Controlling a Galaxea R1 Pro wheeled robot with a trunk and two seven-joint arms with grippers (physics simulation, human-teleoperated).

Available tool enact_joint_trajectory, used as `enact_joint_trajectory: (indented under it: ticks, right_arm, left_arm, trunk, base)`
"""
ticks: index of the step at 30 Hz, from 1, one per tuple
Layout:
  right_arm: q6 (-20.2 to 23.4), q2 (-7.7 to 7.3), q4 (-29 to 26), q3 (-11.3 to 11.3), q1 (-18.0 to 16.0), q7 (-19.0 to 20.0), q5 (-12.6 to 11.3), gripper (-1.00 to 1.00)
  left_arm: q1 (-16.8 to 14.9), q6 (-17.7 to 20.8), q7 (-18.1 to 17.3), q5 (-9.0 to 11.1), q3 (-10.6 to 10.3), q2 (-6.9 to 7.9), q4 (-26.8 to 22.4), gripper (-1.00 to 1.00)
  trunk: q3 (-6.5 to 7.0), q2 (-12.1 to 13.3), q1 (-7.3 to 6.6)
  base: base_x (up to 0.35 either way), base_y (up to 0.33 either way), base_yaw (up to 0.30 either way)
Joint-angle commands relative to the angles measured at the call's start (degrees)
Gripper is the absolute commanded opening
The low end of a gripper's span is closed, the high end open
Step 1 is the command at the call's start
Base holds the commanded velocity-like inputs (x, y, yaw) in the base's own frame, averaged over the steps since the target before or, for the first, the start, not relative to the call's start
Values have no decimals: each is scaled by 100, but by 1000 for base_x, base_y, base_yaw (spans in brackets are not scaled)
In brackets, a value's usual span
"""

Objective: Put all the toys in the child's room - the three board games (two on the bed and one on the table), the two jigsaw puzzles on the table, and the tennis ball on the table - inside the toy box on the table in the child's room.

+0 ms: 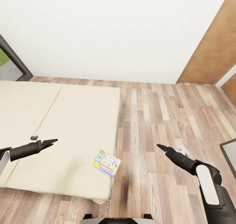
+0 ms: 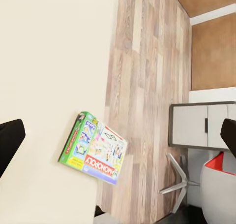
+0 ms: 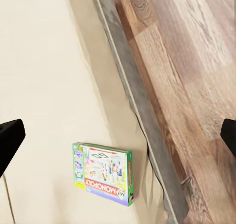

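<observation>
The board game [image 1: 107, 162], a green-edged "My Monopoly" box, lies flat on the bed [image 1: 65, 125] near its corner and close to the mattress edge, ahead of the left gripper [image 1: 49, 142] and off to its inner side, and across the edge from the right gripper [image 1: 161, 147], which hangs over the wood floor [image 1: 157, 112]. The main risk, as I judge it, is that position near the edge: a push from the left gripper toward the box could slide it over the soft cover and off onto the floor, where a flat box would be hard to pick up. A second risk is the grip itself; the box is thin and lies flat, so fingers coming straight down may sink into the mattress and close over nothing, or tip the box up. Both grippers are empty and touch nothing. In each wrist view the fingertips [image 2: 10, 138] sit far out at the two sides with the box between them, so both sets of jaws stand wide apart, though in the head view the tips look narrow.
</observation>
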Motion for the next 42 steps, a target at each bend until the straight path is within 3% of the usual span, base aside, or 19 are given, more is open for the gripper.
enact_joint_trajectory:
  ticks: [1, 42]
  right_arm:
    - [32, 0, 4, -10, -5, 49, 45, 100]
    - [23, 52, 27, -6, -5, 49, 68, 100]
  left_arm:
    - [-3, 49, -11, 16, 3, 0, 1, 100]
    - [-1, 48, -11, 16, -1, -61, 1, 100]
  trunk:
    - [2, -9, 3]
    - [338, -9, 3]
  base:
    - [0, 0, -111]
    - [0, 0, -8]
